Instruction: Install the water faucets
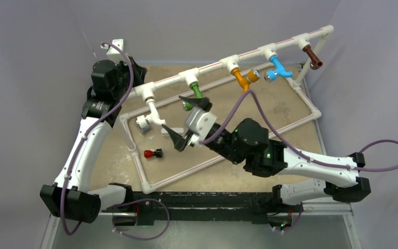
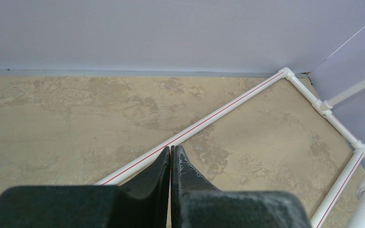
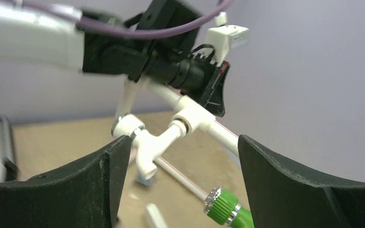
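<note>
Five faucets hang from the raised white pipe rail [image 1: 249, 52]: white [image 1: 154, 115], green [image 1: 197, 93], orange [image 1: 243, 79], blue [image 1: 280, 67] and brown [image 1: 312, 56]. My right gripper [image 1: 186, 121] is open and empty. Its jaws stand wide apart between the white and green faucets, touching neither. In the right wrist view the white faucet [image 3: 149, 147] sits in its T fitting [image 3: 190, 118] ahead of the open gripper [image 3: 183, 180], and the green faucet [image 3: 225, 209] is at lower right. My left gripper [image 1: 139, 70] is shut and empty behind the rail's left end; its tips [image 2: 171, 152] are pressed together.
A small red-and-black piece [image 1: 153, 153] and a short white piece [image 1: 166, 130] lie on the tan board inside the flat white pipe frame [image 1: 186, 174]. The frame's far pipe [image 2: 218, 116] runs under the left gripper. Grey walls close in behind and at the right.
</note>
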Action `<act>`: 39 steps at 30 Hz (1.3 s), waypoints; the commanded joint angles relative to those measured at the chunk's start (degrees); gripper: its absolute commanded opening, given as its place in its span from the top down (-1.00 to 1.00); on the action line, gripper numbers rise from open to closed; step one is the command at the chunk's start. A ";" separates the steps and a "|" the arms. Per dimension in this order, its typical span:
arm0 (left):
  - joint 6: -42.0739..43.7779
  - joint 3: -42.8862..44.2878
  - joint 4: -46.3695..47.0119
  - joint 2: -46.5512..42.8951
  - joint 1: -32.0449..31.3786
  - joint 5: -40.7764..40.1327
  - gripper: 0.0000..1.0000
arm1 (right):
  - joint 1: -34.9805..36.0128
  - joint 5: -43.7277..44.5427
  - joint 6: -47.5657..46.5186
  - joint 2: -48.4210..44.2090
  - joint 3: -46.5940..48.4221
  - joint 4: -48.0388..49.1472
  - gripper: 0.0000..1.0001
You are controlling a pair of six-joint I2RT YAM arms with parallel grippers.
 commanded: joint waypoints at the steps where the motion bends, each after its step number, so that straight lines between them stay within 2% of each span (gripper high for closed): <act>1: -0.64 -3.18 -8.55 1.94 0.09 1.19 1.00 | 3.51 2.10 -29.98 3.45 -0.03 -4.37 -0.69; 8: -0.64 -3.10 -8.55 1.94 0.14 1.33 1.00 | 5.24 5.88 -48.62 7.60 -0.83 -2.78 -0.73; 14: -0.64 -3.11 -8.55 1.85 0.27 1.35 1.00 | 5.72 10.89 -55.99 13.03 -1.10 0.05 -0.72; 19: -0.72 -3.13 -8.55 1.94 0.22 1.47 1.00 | 5.48 13.61 -61.56 17.10 -1.50 6.22 -0.68; 27: -0.72 -3.09 -8.55 1.94 0.26 1.70 1.00 | 4.57 15.85 -65.29 21.05 -0.64 14.34 -0.61; 32: -0.80 -3.10 -8.55 1.99 0.27 1.87 1.00 | 3.75 16.74 -64.56 22.46 -0.25 17.36 -0.43; 35: -0.81 -3.11 -8.46 1.91 0.27 1.81 1.00 | 3.53 17.23 -62.22 22.47 -0.37 18.78 -0.25; 38: -0.81 -3.09 -8.46 1.94 0.27 1.80 1.00 | 3.25 17.93 -60.09 22.90 -0.75 20.69 0.04; 39: -0.81 -3.11 -8.46 1.94 0.27 1.80 1.00 | 3.11 18.86 -59.38 23.23 -0.91 21.55 0.20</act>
